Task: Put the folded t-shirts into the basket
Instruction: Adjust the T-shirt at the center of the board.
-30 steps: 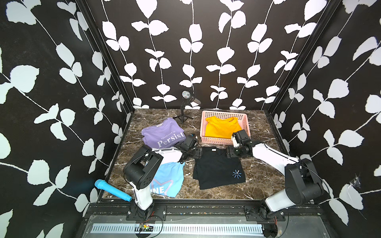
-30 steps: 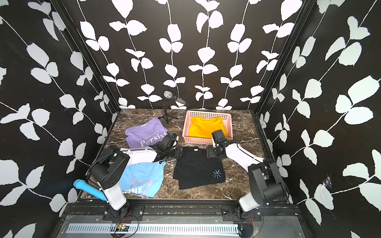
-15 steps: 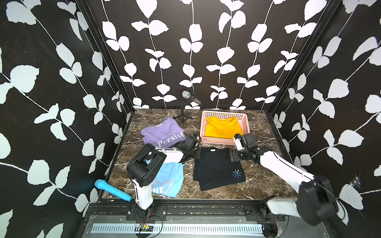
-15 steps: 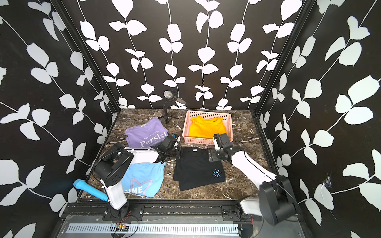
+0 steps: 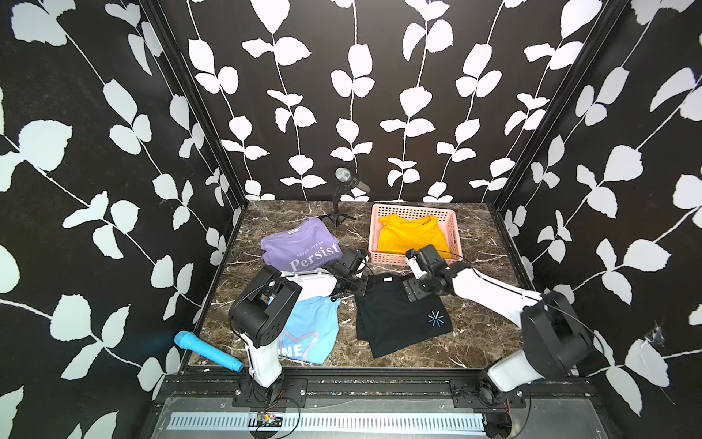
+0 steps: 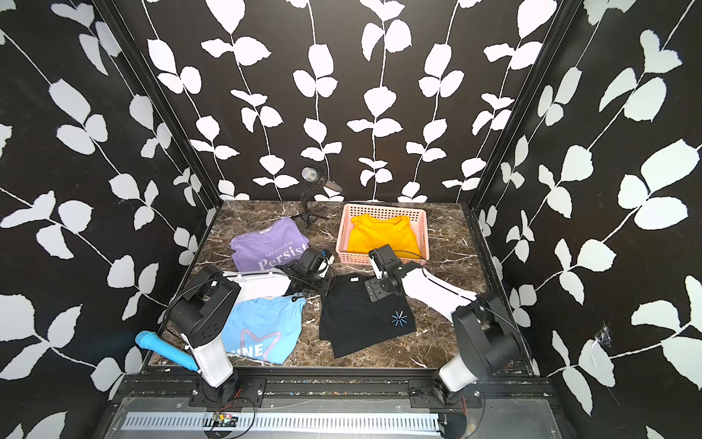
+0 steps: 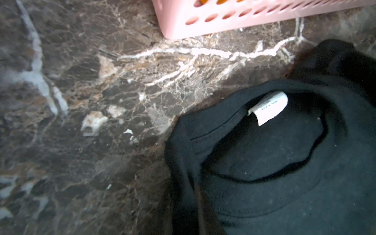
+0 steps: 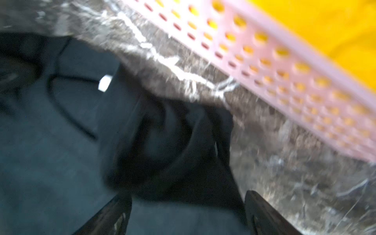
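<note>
Shoulder of black tee (image 8: 162, 142) sits between tips of spread right pincer (image 8: 187, 195)

Top views: high above near edge, facing far wall (image 5: 380, 159), whole table (image 5: 475, 342) seen; wrist cams v. close, low; both share black tee (image 7: 284, 183) collar & basket (image 7: 223, 18) side.
</note>
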`<state>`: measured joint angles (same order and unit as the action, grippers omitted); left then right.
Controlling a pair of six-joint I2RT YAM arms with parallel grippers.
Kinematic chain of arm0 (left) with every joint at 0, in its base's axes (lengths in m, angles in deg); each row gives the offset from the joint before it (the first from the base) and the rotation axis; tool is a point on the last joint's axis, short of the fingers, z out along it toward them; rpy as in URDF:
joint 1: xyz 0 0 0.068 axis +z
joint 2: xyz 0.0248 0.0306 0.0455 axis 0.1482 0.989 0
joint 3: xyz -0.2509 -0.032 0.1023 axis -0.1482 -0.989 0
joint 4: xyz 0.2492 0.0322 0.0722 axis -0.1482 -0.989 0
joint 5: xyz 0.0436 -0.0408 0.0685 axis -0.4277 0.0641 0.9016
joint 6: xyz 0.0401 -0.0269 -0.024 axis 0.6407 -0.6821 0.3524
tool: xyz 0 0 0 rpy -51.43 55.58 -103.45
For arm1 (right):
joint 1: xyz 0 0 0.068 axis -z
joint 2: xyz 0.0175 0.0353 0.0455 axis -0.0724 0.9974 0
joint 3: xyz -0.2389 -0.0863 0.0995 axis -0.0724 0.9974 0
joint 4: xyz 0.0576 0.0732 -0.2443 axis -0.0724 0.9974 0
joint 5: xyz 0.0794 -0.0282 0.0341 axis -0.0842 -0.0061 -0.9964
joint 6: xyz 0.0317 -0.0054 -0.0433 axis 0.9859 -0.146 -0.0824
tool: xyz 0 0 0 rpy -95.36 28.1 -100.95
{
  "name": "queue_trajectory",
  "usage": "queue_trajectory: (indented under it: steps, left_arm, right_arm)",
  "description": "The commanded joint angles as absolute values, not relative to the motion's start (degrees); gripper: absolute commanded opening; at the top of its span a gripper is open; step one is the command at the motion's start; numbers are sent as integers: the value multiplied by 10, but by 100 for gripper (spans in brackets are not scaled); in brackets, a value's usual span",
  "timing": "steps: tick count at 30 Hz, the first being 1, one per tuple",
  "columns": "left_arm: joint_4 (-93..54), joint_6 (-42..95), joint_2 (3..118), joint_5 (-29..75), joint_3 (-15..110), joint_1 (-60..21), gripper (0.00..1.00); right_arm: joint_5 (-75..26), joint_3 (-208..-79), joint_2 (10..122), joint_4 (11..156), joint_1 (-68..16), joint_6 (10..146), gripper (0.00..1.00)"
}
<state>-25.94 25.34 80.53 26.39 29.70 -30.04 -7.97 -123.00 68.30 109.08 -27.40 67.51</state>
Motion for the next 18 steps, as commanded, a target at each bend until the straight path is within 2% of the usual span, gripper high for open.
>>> queue_trajectory:
  steps: [1,5,11,18]
  left_arm:
    - [-301,267,810,257,303,-298,19]
    - [-305,272,807,264,297,-296,19]
    - [-310,278,801,274,293,-292,20]
    - [-327,295,806,288,325,-291,25]
  right_arm:
    - [-24,-1266,715,1078,-267,672,88]
    - [-82,-1290,752,1081,-214,711,82]
    - [-149,-1259,758,1086,-205,733,60]
    - [-137,-1193,719,1103,-205,780,43]
